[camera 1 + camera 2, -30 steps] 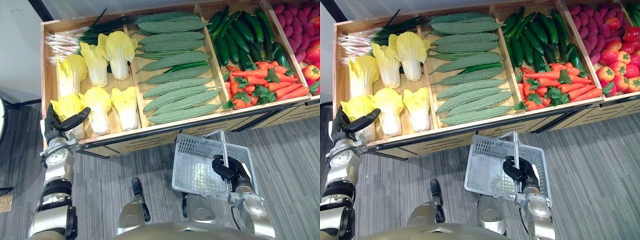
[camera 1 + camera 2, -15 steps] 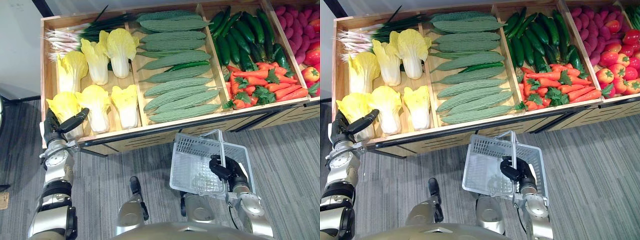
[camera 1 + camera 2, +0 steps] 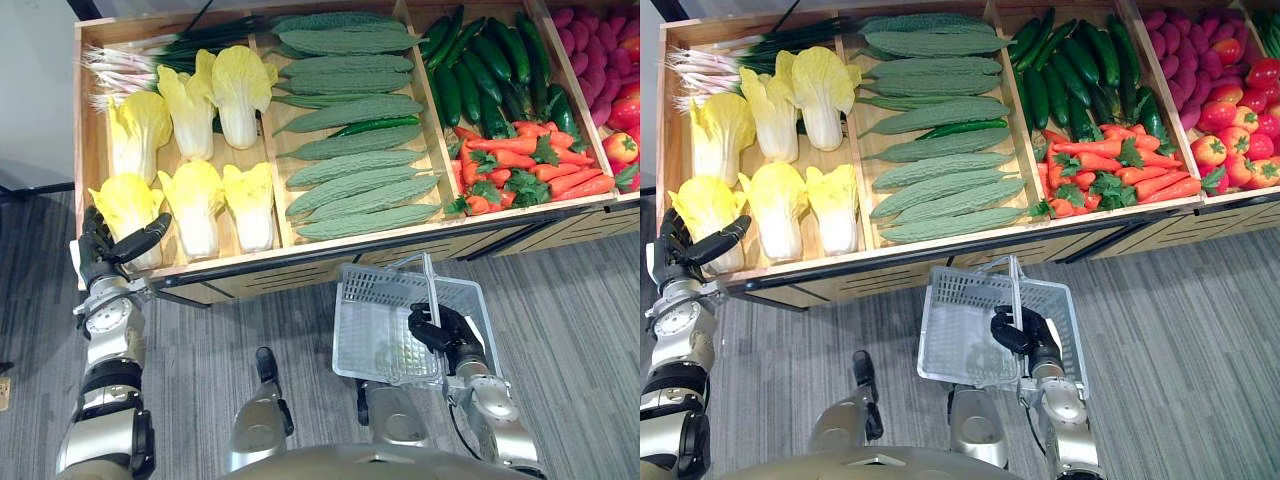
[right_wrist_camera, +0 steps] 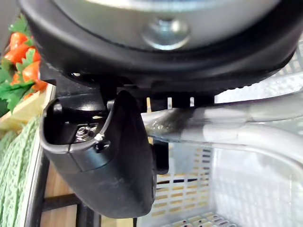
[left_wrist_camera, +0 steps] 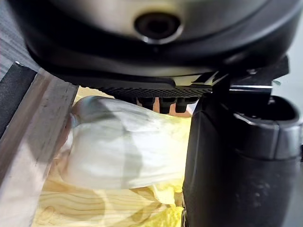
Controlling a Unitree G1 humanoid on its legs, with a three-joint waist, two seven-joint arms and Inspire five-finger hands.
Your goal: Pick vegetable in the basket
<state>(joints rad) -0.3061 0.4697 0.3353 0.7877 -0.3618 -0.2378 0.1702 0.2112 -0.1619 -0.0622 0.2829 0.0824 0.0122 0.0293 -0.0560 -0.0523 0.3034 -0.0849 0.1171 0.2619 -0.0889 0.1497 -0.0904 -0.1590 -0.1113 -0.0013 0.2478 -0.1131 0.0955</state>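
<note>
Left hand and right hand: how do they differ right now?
The left hand is open against a yellow cabbage in the near-left corner of the crate; the right hand is shut on the basket's handle. The left hand is up at the crate; the right hand is over the floor in front of it. Neither holds a vegetable.

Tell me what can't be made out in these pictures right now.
- The left hand and the napa cabbage: contact unclear; the hand's bulk blocks the left wrist view.
- The green produce at the crate's far right: cut off by the right eye view's edge.
</note>
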